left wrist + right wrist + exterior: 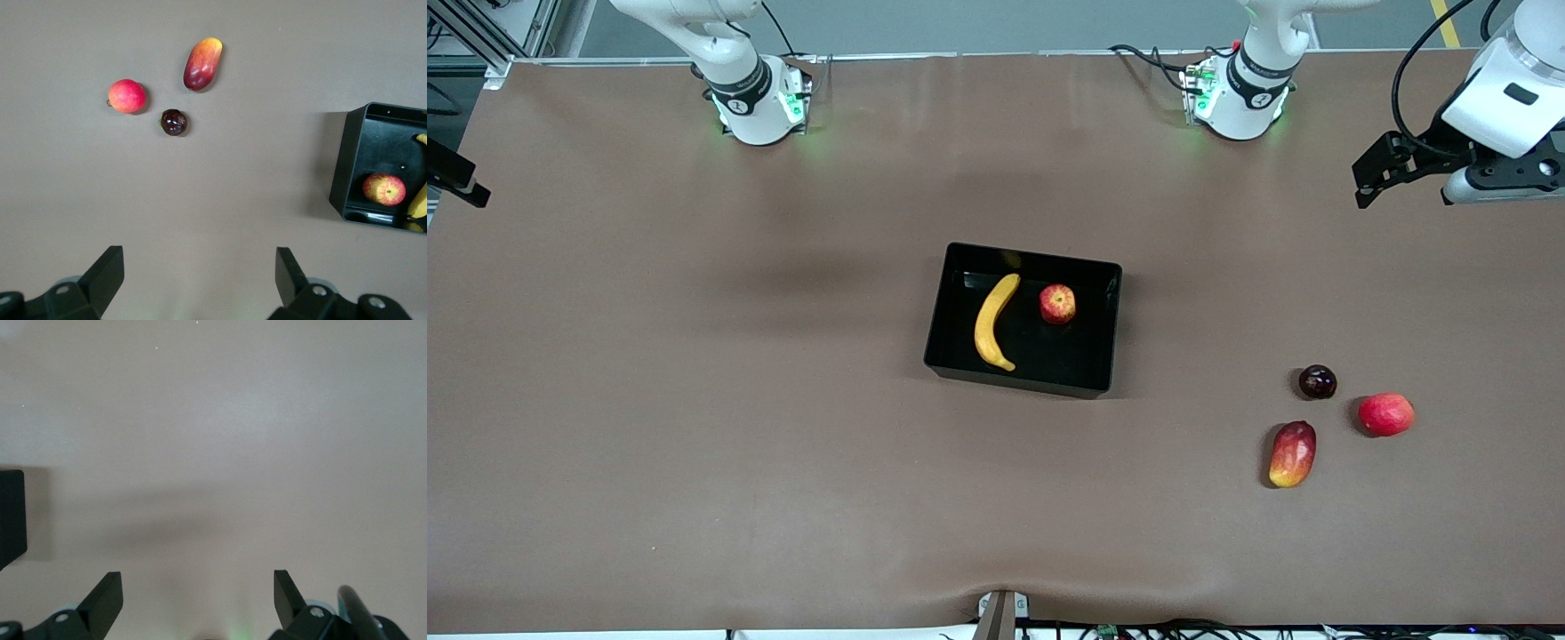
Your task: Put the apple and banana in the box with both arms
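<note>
Left wrist view shows the left gripper point(200, 277) spread wide and empty above bare table, with a dark plum point(174, 122), pinkish fruit point(127, 96) and mango point(203, 63) ahead of its jaws. Right wrist view shows the right gripper point(198, 595) equally open, only the box point(11, 517) corner visible. The front view shows the banana point(994, 322) and apple point(1057, 303) together inside the box.

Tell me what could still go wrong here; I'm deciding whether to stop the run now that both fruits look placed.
Little seems at risk: the banana and apple already lie in the box.
1. The open left tool hangs over the table's left-arm end, with a dark round fruit, a pinkish-red fruit and a mango-like fruit there; a further grasp could take a wrong fruit.
2. The open right tool hangs over bare table well away from the box; a long, low sweep might nudge it.
</note>
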`<action>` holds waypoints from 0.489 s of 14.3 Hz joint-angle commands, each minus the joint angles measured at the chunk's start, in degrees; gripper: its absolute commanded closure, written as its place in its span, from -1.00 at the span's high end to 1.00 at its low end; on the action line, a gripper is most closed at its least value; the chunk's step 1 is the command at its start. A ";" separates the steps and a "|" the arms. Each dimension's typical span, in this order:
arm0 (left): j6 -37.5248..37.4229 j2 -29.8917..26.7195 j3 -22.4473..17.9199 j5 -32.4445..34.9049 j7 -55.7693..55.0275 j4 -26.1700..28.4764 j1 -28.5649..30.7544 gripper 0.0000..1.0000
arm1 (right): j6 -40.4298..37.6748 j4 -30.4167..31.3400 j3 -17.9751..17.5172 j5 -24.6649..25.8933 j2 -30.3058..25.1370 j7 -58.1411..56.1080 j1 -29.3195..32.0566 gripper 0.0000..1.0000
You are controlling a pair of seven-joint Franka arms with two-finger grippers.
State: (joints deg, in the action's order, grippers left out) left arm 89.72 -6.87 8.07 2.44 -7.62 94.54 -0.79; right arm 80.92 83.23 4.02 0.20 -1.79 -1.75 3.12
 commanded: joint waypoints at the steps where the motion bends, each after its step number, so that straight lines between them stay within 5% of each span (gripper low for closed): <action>1: -0.51 0.54 0.02 -0.77 2.52 -1.72 0.44 1.00 | -0.41 -0.96 -0.59 -0.38 0.21 -0.44 1.01 1.00; 7: -1.92 0.54 0.11 -0.59 2.53 -2.07 0.35 1.00 | -0.58 -0.96 -0.68 -0.38 0.38 -0.71 0.57 1.00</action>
State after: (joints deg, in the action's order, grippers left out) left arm 89.48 -6.82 8.01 2.44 -6.23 94.13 -0.69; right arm 80.91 83.22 3.92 0.20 -1.68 -1.78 3.12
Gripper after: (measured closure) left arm 0.000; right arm 0.000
